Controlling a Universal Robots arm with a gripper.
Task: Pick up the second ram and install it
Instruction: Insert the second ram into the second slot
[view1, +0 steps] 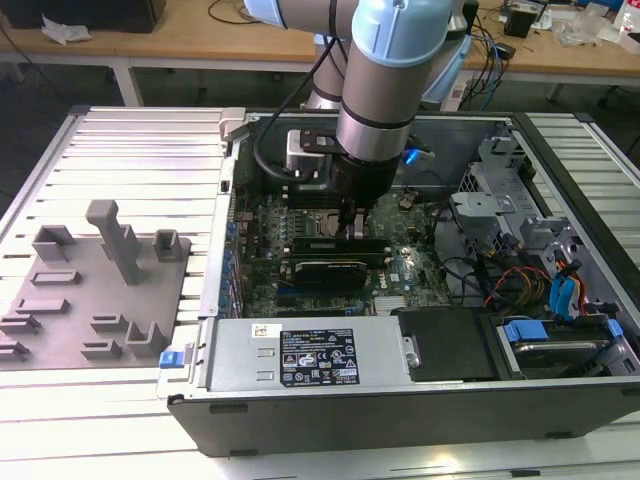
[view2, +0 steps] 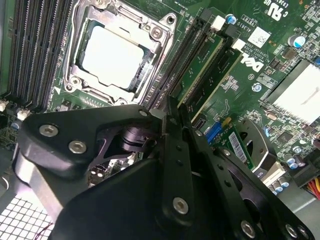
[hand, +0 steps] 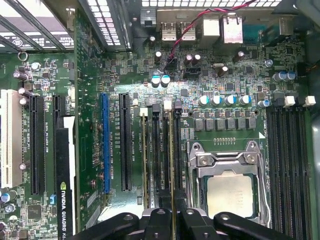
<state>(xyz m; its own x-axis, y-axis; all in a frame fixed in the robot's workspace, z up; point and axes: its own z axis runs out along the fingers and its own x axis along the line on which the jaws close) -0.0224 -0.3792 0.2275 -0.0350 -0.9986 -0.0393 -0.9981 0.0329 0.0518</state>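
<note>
The open computer case (view1: 420, 400) lies on its side on the slatted metal table (view1: 120, 150), motherboard (view1: 260, 235) facing up. The arm reaches down into it — its gripper (view1: 352, 222) sits right over the memory slots beside the CPU socket (hand: 230, 192). In both wrist views the fingers (hand: 159, 222) are pressed narrowly on the second ram (hand: 173, 165), which stands edge-on in its slot — another stick (view2: 200, 75) is just beside it.

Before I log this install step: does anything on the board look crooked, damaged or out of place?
Nothing stands out. The end effector sits over the memory slots beside the processor socket, in line with the second ram standing in its slot. The motherboard shows no visible damage.
</note>
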